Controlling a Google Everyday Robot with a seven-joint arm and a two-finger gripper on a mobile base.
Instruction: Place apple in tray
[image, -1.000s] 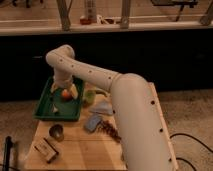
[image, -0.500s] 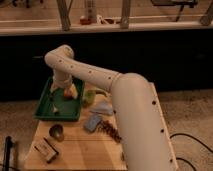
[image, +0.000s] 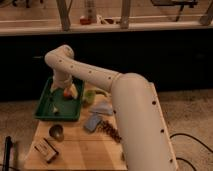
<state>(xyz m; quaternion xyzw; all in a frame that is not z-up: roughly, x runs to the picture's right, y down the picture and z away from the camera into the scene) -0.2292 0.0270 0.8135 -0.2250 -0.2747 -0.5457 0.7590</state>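
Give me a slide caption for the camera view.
Arm's pincer low over the green tray, right at the apple.

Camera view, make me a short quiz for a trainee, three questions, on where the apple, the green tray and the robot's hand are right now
1. True or false: the hand is over the green tray.
2. Pick one: the apple is (A) on the floor, (B) within the tray's outline, right by the hand, (C) on the far counter behind the arm.
3. Fill the gap: the round dark object sits on the wooden table, ____ the tray (inside or outside).

Key: 1 true. 2 B. 3 outside; it lies nearer the camera than the tray's front rim.
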